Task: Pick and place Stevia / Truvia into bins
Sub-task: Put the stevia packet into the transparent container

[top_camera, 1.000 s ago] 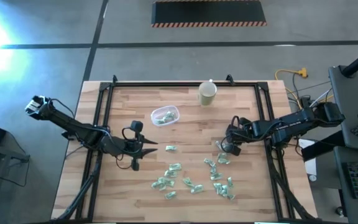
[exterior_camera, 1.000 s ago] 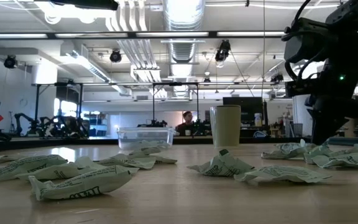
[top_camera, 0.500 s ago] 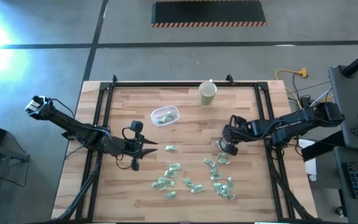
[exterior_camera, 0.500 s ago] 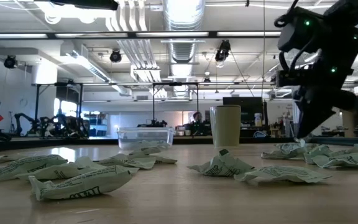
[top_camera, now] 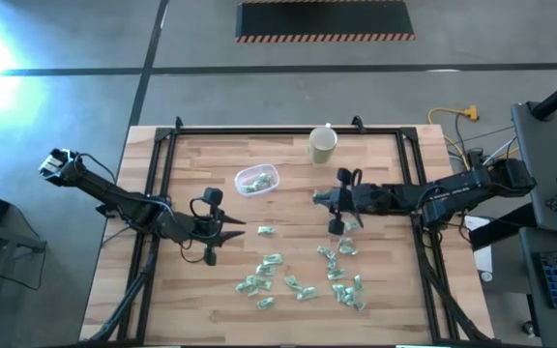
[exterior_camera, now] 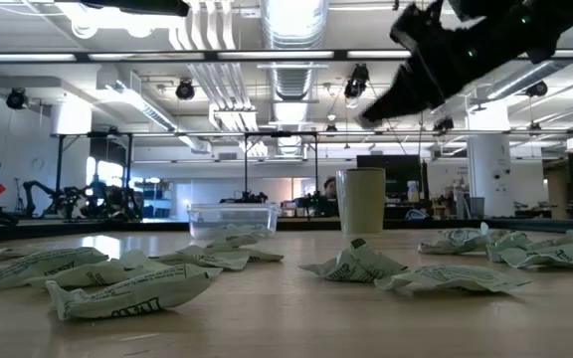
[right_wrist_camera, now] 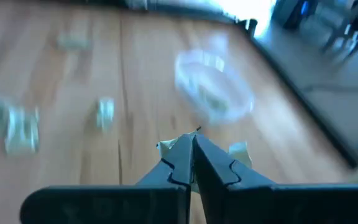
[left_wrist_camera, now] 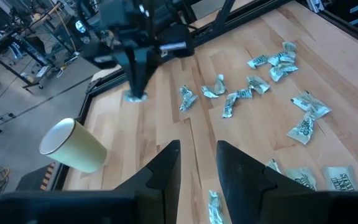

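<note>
The wooden plank table (top_camera: 288,155) is bare along its left side and far edge, leaving open room around the tub (top_camera: 256,179) and the beige cup (top_camera: 322,145). Near the table's left side the left end effector (top_camera: 232,229) is held high, its two dark fingers spread a little apart. The right end effector (top_camera: 325,199) is lifted over the middle right of the table, fingers pressed together on a sachet (right_wrist_camera: 237,152) whose pale crumpled corners stick out at either side in the right wrist view. A second ago it was down among the right-hand packets; it has since risen and swung left, toward the tub. The clear, shallow, rounded tub sits far centre-left with a few packets inside. The other sachets (top_camera: 303,275), pale green and white crinkled paper, lie scattered over the near centre and right.
</note>
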Action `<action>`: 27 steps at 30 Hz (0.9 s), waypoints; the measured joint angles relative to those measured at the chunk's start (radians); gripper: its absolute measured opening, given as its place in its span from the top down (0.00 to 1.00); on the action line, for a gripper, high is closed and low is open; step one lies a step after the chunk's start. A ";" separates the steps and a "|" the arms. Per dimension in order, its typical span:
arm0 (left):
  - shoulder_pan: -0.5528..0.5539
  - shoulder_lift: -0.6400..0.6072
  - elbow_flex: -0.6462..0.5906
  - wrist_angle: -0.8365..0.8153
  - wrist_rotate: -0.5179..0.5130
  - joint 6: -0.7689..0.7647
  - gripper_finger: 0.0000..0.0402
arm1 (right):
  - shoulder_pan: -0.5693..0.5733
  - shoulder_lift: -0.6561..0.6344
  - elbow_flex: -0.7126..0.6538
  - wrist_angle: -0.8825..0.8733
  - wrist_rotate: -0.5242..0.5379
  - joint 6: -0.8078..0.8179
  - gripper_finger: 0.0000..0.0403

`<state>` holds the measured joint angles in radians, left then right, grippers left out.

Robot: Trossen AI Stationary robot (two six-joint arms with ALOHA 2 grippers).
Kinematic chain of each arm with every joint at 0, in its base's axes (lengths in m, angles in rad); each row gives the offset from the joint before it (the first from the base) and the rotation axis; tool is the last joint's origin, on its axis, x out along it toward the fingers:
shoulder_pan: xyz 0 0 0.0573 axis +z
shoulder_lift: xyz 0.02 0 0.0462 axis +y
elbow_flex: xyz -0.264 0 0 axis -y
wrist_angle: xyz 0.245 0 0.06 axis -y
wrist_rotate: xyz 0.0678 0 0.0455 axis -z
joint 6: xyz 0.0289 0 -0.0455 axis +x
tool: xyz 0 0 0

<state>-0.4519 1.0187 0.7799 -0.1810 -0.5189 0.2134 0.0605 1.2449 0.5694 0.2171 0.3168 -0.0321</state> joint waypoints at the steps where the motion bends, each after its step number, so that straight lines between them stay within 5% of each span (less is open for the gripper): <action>1: 0.000 0.000 0.000 0.000 -0.009 0.000 0.78 | 0.000 0.000 0.000 0.038 0.000 -0.009 0.98; 11: -0.001 0.000 -0.002 -0.060 -0.167 -0.008 0.78 | -0.016 0.178 0.069 0.235 0.000 -0.080 0.98; 21: 0.000 0.000 -0.004 -0.274 -0.356 -0.173 0.78 | -0.092 0.512 0.381 0.223 -0.001 -0.126 0.98; 27: 0.000 0.000 -0.005 -0.389 -0.363 -0.307 0.78 | -0.154 0.650 0.566 0.099 -0.079 -0.116 0.98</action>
<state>-0.4519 1.0187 0.7753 -0.5699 -0.8817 -0.0935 -0.0933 1.8952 1.1350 0.3159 0.2382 -0.1481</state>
